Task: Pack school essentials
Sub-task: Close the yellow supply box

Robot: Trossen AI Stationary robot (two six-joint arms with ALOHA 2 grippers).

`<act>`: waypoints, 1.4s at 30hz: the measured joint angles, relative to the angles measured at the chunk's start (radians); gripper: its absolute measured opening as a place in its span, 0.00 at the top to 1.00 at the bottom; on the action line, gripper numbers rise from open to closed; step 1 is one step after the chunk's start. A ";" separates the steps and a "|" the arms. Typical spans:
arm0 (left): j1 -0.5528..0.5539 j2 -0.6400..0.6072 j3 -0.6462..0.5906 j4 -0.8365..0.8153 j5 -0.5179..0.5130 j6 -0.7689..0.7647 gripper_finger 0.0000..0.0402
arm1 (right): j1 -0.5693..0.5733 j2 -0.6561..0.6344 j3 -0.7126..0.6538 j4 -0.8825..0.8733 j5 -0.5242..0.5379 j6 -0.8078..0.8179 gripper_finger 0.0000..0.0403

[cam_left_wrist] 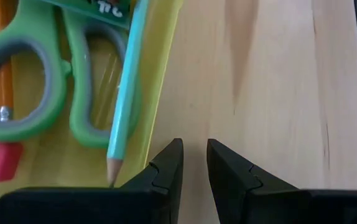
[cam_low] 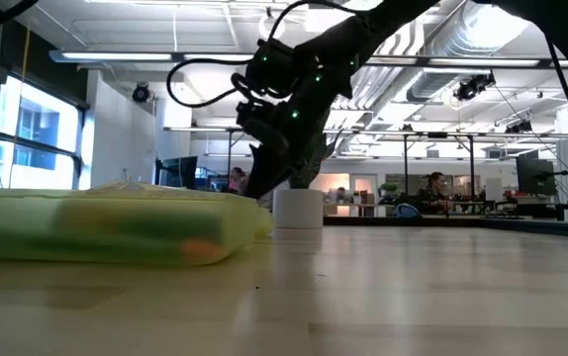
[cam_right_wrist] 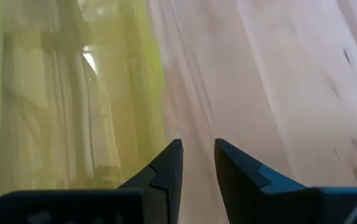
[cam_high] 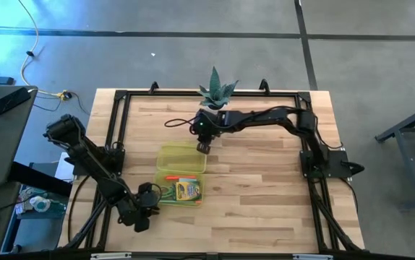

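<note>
Blue pencil [cam_left_wrist: 124,93] tip toward left pincer [cam_left_wrist: 194,163]; scissors [cam_left_wrist: 38,87] alongside, parallel.

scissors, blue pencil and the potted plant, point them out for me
scissors [cam_left_wrist: 73,93], left wrist view, on the green handle loop.
blue pencil [cam_left_wrist: 125,93], left wrist view, on the middle of its light blue shaft.
potted plant [cam_high: 216,92], high view, on the spiky green leaves.

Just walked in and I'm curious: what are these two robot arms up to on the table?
They are packing school supplies into a translucent yellow-green plastic case lying open on the wooden table. Green-handled scissors, a light blue pencil and a crayon box already lie in one half. The left gripper waits at that half's edge, holding nothing. The right gripper hovers at the empty half, also holding nothing.
</note>
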 joint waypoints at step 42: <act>0.113 0.000 0.000 0.086 -0.023 0.029 0.85 | -0.030 0.081 0.000 0.030 -0.169 0.008 0.79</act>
